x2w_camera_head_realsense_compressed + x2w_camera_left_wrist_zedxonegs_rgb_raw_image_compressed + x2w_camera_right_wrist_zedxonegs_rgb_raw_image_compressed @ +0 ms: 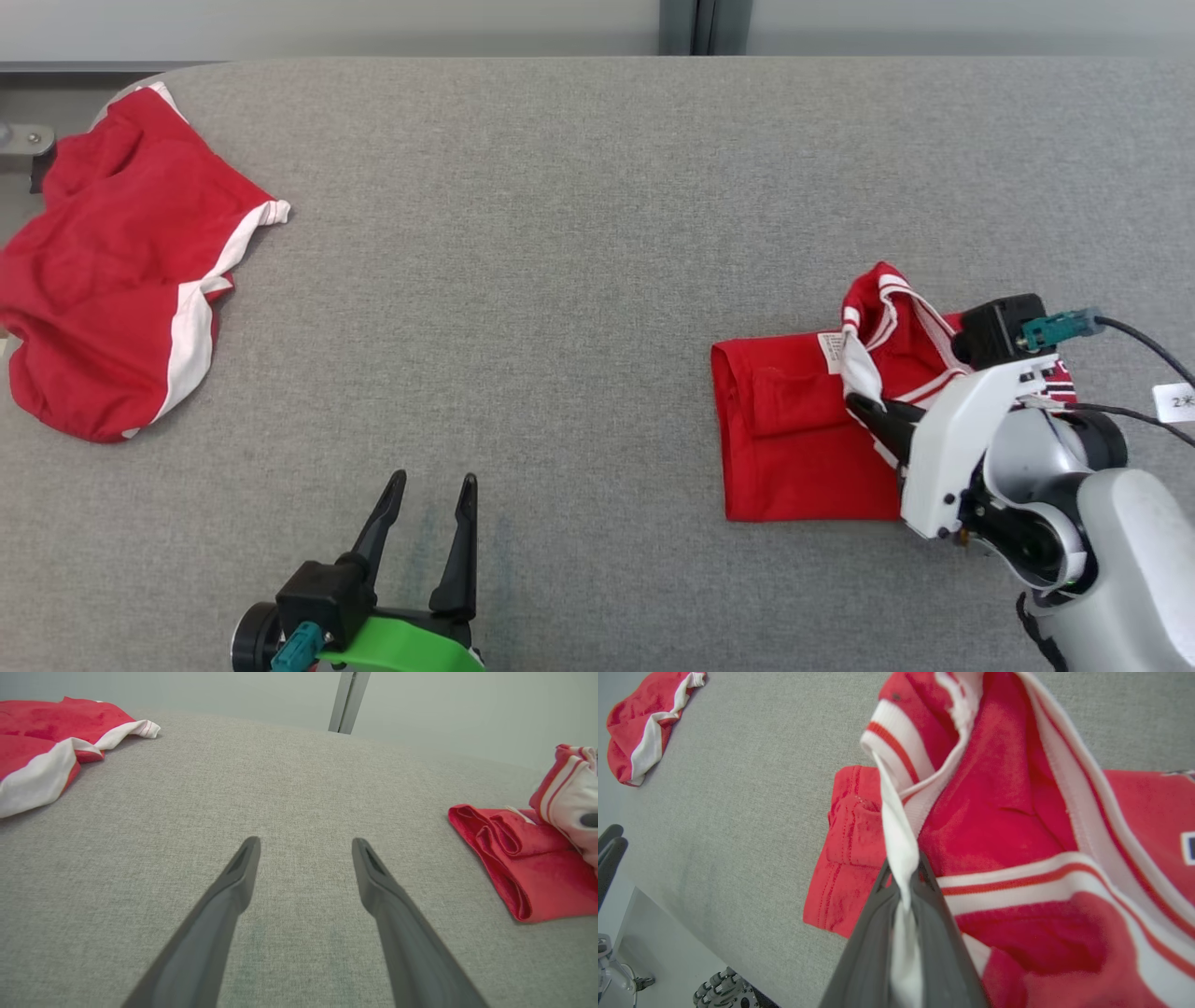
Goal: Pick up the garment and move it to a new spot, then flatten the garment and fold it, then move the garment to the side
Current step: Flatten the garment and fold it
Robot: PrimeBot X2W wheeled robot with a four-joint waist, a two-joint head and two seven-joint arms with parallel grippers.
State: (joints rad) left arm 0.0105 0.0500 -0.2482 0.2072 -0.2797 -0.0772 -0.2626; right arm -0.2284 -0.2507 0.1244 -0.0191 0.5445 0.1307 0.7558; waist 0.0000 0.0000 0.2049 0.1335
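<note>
tag (pixel 1174 402) on a cable: "2" then a star-like mark, rest cut off by the edge | label (pixel 830 351) on garment (pixel 794 439): print too small to read | badge (pixel 1189 848) on garment: cut off, unreadable

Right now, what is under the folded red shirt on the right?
Grey table surface shows around the folded red shirt; anything beneath is covered. The right gripper pinches its white trim.
</note>
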